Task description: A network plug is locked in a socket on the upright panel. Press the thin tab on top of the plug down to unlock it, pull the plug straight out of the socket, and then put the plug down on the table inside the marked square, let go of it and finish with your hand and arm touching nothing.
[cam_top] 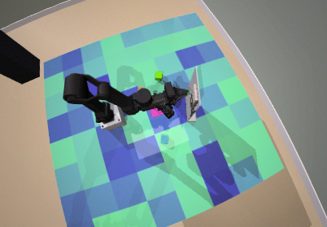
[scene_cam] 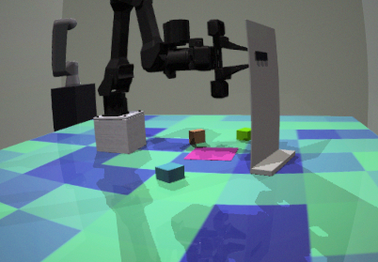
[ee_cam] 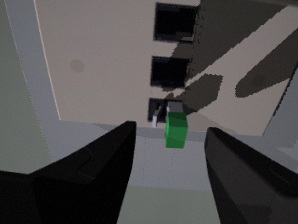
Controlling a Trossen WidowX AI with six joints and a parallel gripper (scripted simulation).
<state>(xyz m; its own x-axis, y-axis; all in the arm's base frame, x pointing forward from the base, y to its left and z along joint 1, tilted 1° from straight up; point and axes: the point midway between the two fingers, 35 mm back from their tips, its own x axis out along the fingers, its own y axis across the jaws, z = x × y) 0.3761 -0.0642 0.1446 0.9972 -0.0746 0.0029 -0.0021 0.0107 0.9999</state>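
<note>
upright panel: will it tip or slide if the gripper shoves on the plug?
Probably fairly stable: the panel stands on a flat foot wider than the board. It is tall and thin, though, and the plug sits high on it, so a hard horizontal push could lever it backward. The open gripper holds nothing, so contact force is untested.
</note>
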